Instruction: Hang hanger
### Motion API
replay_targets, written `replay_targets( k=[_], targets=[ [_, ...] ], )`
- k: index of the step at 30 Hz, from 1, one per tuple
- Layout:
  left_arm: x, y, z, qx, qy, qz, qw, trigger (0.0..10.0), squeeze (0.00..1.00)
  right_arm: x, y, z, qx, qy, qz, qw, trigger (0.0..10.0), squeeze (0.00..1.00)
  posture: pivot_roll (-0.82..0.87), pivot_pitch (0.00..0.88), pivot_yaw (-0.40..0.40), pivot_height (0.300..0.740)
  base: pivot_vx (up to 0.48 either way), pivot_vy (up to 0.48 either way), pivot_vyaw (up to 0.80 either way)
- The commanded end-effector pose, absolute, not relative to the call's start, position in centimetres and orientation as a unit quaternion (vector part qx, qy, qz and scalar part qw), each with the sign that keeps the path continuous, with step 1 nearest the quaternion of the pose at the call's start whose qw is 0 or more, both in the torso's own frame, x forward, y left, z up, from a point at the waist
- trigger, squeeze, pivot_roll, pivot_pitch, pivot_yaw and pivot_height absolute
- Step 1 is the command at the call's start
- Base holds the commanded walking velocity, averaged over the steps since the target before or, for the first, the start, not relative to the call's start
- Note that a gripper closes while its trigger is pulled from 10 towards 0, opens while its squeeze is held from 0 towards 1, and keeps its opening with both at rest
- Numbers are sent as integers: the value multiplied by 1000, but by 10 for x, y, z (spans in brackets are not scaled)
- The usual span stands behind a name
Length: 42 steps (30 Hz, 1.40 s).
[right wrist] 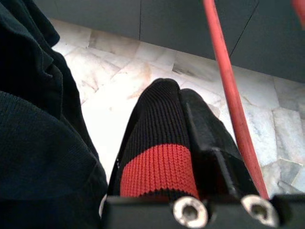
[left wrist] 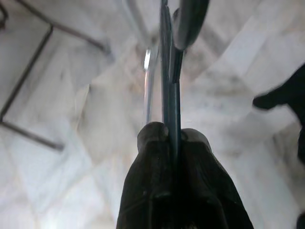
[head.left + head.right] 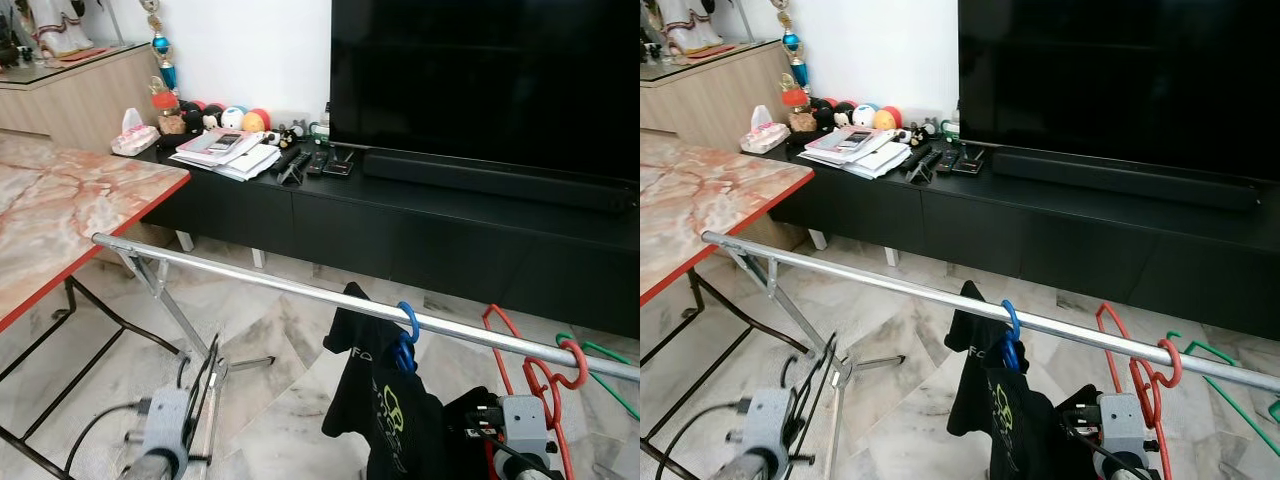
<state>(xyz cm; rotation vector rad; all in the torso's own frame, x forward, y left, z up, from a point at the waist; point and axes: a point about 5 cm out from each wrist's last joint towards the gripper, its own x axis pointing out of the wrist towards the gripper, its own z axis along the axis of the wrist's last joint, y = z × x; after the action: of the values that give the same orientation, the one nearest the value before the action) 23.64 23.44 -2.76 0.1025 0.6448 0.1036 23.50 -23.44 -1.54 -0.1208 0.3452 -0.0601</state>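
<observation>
Silver rail [image 3: 300, 290] ran from nine o'clock to four o'clock. Left gripper [image 2: 170, 136] was pressed shut on a thin dark hanger. A black shirt [image 3: 385, 400] hung from a blue hanger [image 3: 405, 335]. At four o'clock, the red hanger [image 3: 560, 372] hooked the rail, so hanging looked done. Right gripper [image 1: 183, 112] looked pressed together beside it. Its wrist view showed the red wire [image 1: 228, 90] close up. It should back away next.

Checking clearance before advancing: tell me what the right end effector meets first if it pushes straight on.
Probably the pale marble floor; the thin red plastic hanger passes just beside its line, though depth is unclear.
</observation>
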Motion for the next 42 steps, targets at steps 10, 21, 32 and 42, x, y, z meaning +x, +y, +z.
replay_targets(
  k=[10, 21, 32, 42],
  targets=[
    [168, 229, -83, 84, 488, 41, 868, 10000, 0, 236, -236, -14, -60, 163, -37, 984, 10000, 0, -7, 0, 36, 740, 0, 0, 0],
    [170, 228, -83, 59, 478, 48, 875, 10000, 0, 235, -236, -14, -62, 163, -37, 984, 10000, 0, -12, 0, 43, 740, 0, 0, 0],
    [155, 244, -86, 64, 504, 60, 859, 10000, 0, 237, -235, -13, -61, 160, -37, 984, 10000, 0, -5, 0, 37, 740, -116, 0, 0],
    [155, 240, -87, 61, 508, 58, 857, 10000, 0, 236, -235, -14, -60, 161, -39, 984, 10000, 0, 1, 0, 30, 740, -293, 0, 0]
  ],
)
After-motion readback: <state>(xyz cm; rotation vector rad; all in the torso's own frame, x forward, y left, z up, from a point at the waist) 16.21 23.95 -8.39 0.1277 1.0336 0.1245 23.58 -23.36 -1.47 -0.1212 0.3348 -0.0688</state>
